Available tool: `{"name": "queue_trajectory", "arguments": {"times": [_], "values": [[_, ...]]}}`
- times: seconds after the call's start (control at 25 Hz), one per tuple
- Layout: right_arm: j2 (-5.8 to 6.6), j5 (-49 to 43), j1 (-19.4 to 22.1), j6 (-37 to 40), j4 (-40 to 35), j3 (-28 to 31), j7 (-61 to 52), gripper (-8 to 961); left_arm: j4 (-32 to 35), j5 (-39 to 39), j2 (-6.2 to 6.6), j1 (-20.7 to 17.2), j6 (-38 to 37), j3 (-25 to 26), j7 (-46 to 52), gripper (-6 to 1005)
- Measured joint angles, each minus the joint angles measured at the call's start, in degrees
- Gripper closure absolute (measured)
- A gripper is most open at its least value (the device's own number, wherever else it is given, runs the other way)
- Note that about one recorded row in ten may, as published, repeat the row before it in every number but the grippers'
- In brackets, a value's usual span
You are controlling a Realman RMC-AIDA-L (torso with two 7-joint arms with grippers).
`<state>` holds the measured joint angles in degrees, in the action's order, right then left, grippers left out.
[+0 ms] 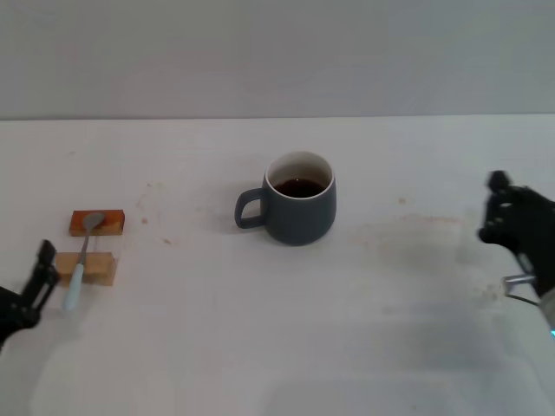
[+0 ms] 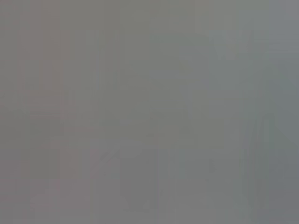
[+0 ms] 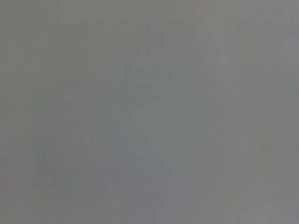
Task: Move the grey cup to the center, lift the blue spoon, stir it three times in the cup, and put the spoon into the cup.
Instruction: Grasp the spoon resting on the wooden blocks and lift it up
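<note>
The grey cup (image 1: 299, 208) stands upright near the middle of the white table, its handle pointing to my left and dark liquid inside. The blue spoon (image 1: 83, 260) lies at the left across two small wooden blocks, with its metal bowl on the far block and its pale blue handle over the near one. My left gripper (image 1: 39, 276) is low at the left edge, just beside the spoon's handle end and apart from it. My right gripper (image 1: 491, 208) is shut and empty at the right edge, well clear of the cup. Both wrist views show only plain grey.
The reddish wooden block (image 1: 97, 223) and the pale wooden block (image 1: 87, 269) sit under the spoon. The white table (image 1: 286, 338) runs back to a grey wall. Faint stains mark the surface right of the cup.
</note>
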<state>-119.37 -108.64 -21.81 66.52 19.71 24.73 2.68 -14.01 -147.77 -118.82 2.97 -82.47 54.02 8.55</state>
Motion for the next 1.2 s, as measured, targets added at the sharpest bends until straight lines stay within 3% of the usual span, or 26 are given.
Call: {"name": "queue_trajectory", "arguments": {"times": [0.04,0.08,0.36,0.68,1.2], "values": [[0.01,0.01,0.39,0.12,-0.34,0.69,0.0,955,0.0,0.0,0.0,0.0,0.0,0.0,0.0,167],[0.02,0.02,0.76,0.2,-0.72,1.37,-0.01,955,-0.1,0.17,-0.11,-0.38,-0.02,-3.5,-0.08,167],[0.02,0.08,1.56,-0.07,-1.41,2.32,-0.04,955,-1.61,0.23,-0.19,-2.37,1.35,-6.17,0.41,168],[0.03,0.11,1.59,-0.04,-1.51,2.48,-0.05,955,-2.75,0.3,-0.19,-1.86,8.5,-7.12,0.03,169],[0.11,0.11,1.6,-0.08,-1.61,3.19,-0.05,955,-2.86,0.29,-0.19,0.02,13.23,-7.33,-0.32,171]]}}
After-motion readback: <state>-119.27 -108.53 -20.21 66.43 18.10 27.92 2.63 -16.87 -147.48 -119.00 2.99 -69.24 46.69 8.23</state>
